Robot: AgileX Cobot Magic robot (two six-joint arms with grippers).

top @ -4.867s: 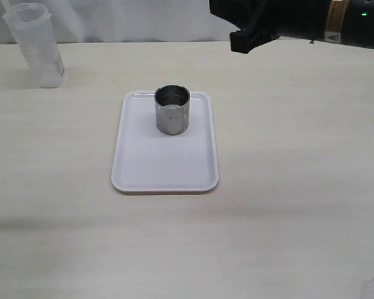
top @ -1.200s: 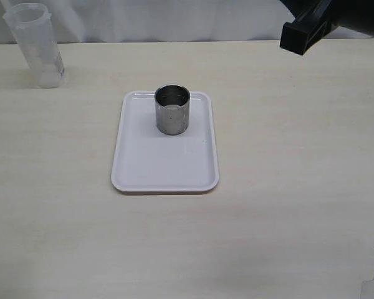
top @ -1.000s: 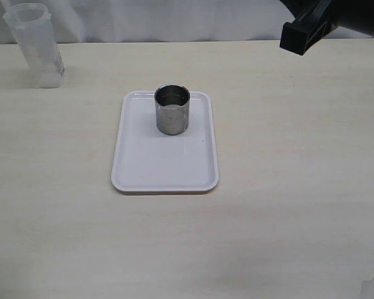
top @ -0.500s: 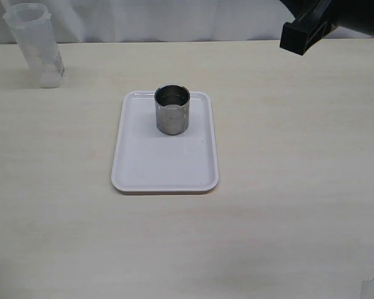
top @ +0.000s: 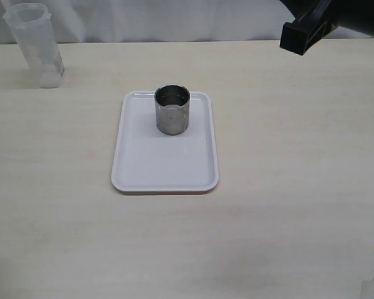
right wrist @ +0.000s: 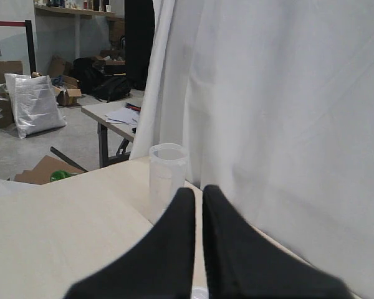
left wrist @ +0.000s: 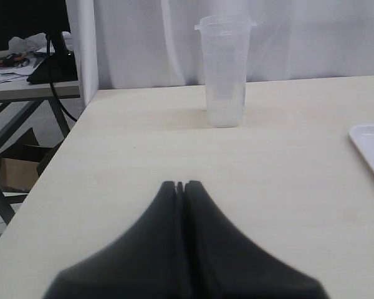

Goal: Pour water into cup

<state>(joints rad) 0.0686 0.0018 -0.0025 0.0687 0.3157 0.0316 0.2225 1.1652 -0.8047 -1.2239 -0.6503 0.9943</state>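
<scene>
The cup [top: 172, 109], dark inside, stands upright at the far end of the white tray [top: 165, 168] on the counter [top: 287, 187], well apart from the translucent beaker [top: 36, 45] at the far left corner, any water in it too faint to tell, and only the wrist views show the left tool [left wrist: 180, 185] and the right tool [right wrist: 198, 190], both clenched on nothing.

Bright diffuse light, faint shadows; left claw [left wrist: 181, 185] blurred up close.
</scene>
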